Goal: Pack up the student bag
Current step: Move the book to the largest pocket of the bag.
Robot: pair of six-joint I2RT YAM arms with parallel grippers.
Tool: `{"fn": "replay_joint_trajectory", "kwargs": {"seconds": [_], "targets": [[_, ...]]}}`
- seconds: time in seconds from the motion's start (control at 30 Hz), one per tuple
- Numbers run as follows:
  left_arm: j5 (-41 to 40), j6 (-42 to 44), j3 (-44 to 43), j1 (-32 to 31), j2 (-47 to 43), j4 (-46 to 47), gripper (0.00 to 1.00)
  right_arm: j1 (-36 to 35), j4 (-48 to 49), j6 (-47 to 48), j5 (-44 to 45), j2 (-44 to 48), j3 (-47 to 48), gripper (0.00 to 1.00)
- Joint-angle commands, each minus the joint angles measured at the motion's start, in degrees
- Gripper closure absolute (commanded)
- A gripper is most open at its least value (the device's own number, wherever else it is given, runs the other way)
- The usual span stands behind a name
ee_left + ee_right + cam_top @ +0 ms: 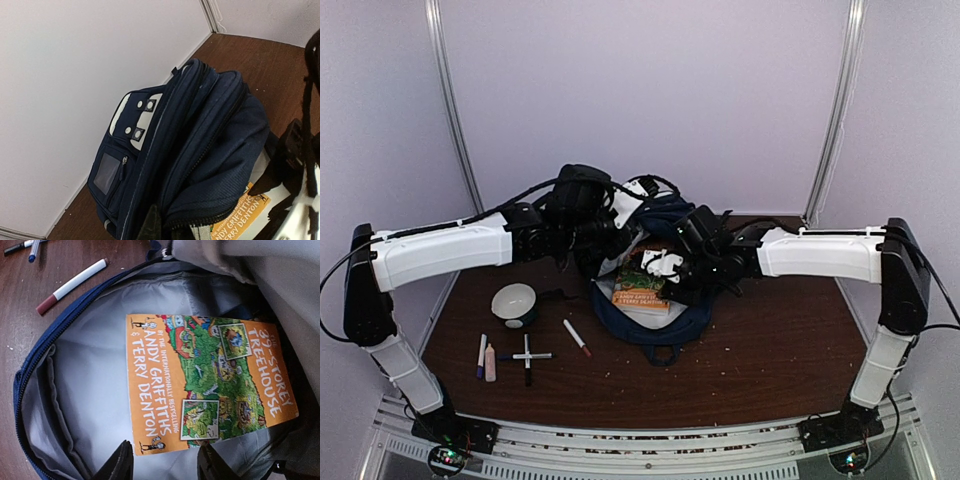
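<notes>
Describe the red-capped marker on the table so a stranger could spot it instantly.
Find the big navy student bag lying open mid-table with an orange book inside. Just left of it, between the bag and the white bowl, one marker lies diagonally on the brown table. Unlike the pens clustered farther left, it lies alone and has a white barrel with a red cap.

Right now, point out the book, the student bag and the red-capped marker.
book [205,385], right wrist view, middle of its cover.
student bag [210,130], left wrist view, navy outer fabric.
red-capped marker [72,285], right wrist view, white barrel.
</notes>
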State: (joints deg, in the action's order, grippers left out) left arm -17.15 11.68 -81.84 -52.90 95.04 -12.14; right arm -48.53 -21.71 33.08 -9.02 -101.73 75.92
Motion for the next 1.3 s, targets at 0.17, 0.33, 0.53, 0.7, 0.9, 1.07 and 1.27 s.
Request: {"fn": "replay_joint_trajectory", "kwargs": {"seconds": [0.17, 0.33, 0.53, 0.7, 0.9, 1.07, 1.27], "targets": [[1.0, -1.8, -2.6, 0.3, -4.2, 6.7, 1.0, -2.6, -3.6, 11.5, 4.1, -6.9, 3.1, 0.52], [1.6, -1.8, -2.8, 0.3, -4.4, 6.4, 1.0, -2.6, -2.3, 12.5, 6.7, -9.7, 4.1, 0.49], [1.9, -1.7, -2.9, 0.3, -4.6, 5.7, 1.0, -2.1, 2.3, 11.8, 15.2, -12.0, 5.6, 0.5], [2.2, -1.7, -2.8, 0.3, -5.0, 5.6, 1.0, -0.8, 7.3, 13.0, 22.0, -12.1, 5.9, 0.52], [2.9, -1.6, -2.7, 0.3, -5.4, 5.3, 1.0, 1.5, 12.5, 15.6, 27.1, -12.9, 6.9, 0.53], [3.9, -1.6, -2.9, 0.3, -5.2, 5.2, 1.0, 1.9, 14.6, 14.2, 26.4, -15.1, 8.6, 0.53], [4.6, -1.7, -3.3, 0.3, -5.5, 4.5, 1.0, 2.0, 18.2, 10.1, 26.8, -18.6, 10.9, 0.53]]}}
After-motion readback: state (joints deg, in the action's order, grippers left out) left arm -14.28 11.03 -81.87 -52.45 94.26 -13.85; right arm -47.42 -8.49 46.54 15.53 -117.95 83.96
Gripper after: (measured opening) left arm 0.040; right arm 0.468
